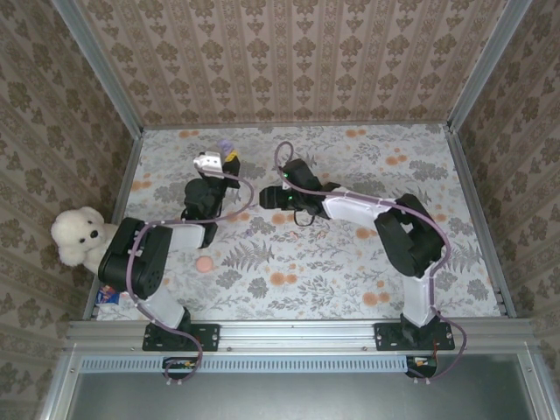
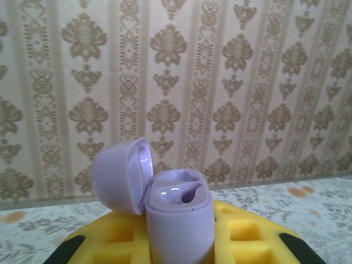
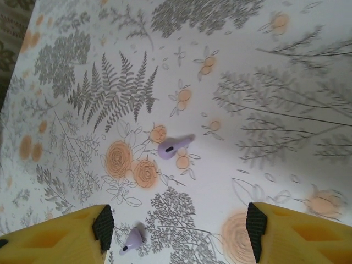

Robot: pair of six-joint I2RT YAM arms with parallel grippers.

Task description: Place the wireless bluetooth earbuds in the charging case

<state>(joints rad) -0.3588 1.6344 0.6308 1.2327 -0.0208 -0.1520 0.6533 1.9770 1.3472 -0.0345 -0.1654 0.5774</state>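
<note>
Floral-patterned table [image 1: 350,293], lilac earbud [image 3: 175,146] lying on an orange flower, second lilac earbud [image 3: 132,241] near it, small pink ball [image 1: 203,263], white plush toy [image 1: 80,234] at the left edge.

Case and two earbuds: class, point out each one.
Case [image 2: 179,220], left wrist view, front of its body.
Upper earbud [image 3: 175,147], right wrist view, its middle.
Lower earbud [image 3: 133,240], right wrist view, its middle.

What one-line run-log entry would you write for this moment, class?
left gripper: shut on charging case, lid open, slots empty | right gripper: open, over table | earbuds: both loose on table, none inserted
</note>
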